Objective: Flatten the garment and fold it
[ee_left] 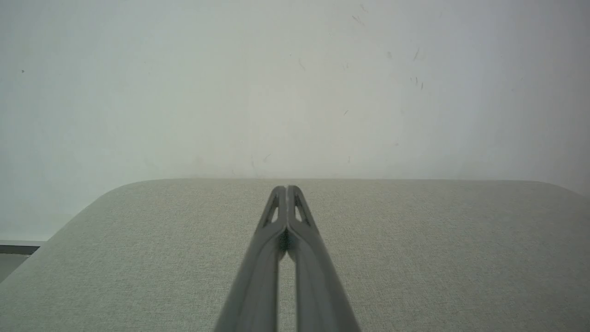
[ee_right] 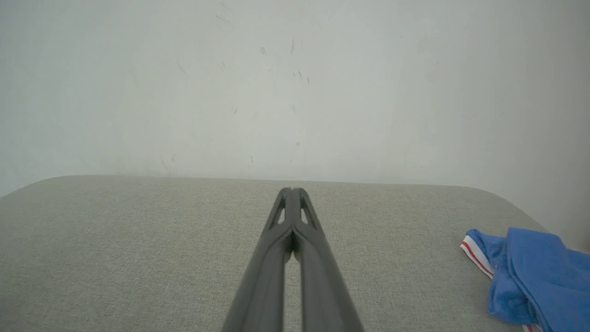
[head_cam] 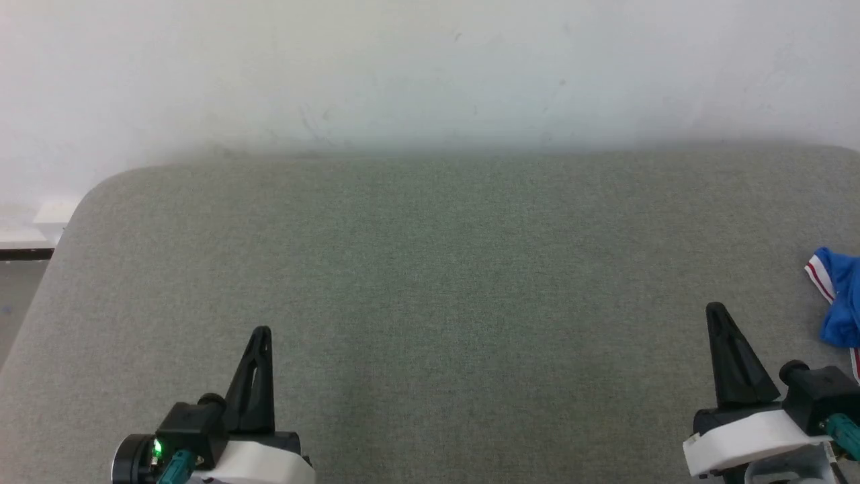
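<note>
Two pincers wait with nothing in them: the left pincer (head_cam: 261, 336) and the right pincer (head_cam: 716, 310) each have their fingers pressed together, poised over the bare grey tabletop (head_cam: 430, 269). The garment (head_cam: 843, 302) lies bunched at the tabletop's far right, near the right pincer but apart from it, and part of it runs out of frame. Blue cloth and a red-striped white trim (ee_right: 474, 256) are what can be made out.

The step in hand is probably fetching the heap to the middle, where both arms can work. To do that well, the right pincer needs to spread its fingers before it swings right. It should then take an edge, such as the striped trim, not the thick centre of the bunch. Pulling inward looks safer than nudging, since the cloth sits close to the tabletop's edge. The left pincer should part too, ready for a second corner.
</note>
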Available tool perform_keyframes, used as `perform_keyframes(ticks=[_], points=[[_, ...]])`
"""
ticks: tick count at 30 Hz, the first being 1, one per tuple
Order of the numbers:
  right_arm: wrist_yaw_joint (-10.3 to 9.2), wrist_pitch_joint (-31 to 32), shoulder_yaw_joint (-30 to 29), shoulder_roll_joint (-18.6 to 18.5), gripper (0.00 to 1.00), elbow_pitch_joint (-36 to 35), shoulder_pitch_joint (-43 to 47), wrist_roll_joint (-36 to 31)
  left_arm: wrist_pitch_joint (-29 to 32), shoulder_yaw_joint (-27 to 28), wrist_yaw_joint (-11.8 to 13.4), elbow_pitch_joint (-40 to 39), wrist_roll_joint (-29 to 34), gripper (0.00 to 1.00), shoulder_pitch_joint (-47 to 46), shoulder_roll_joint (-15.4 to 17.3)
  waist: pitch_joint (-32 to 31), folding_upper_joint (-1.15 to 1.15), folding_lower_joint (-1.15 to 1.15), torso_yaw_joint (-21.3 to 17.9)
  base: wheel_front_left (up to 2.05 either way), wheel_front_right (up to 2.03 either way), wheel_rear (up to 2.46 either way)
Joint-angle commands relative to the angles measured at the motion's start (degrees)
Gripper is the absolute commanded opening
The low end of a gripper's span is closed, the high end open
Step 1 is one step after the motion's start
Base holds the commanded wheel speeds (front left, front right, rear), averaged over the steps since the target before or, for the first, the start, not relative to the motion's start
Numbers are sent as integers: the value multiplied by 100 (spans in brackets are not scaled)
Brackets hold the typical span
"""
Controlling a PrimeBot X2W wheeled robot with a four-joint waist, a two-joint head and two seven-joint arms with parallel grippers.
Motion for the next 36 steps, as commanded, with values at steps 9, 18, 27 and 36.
perform_keyframes(ticks=[9,18,27,36], points=[[-1,139,49,11,0,-24,-89,-103,127,35,8,36,106,0,-146,-9,-1,0,0,-3,0,0,0],[-2,241,86,14,0,-33,-120,-143,236,49,11,50,144,0,-189,-12,-2,0,0,-6,0,0,0],[-2,342,122,17,0,-41,-151,-182,344,64,13,64,183,0,-232,-14,-3,0,0,-8,0,0,0],[-3,444,158,20,0,-49,-182,-222,452,78,15,78,222,0,-275,-17,-4,0,0,-11,0,0,0]])
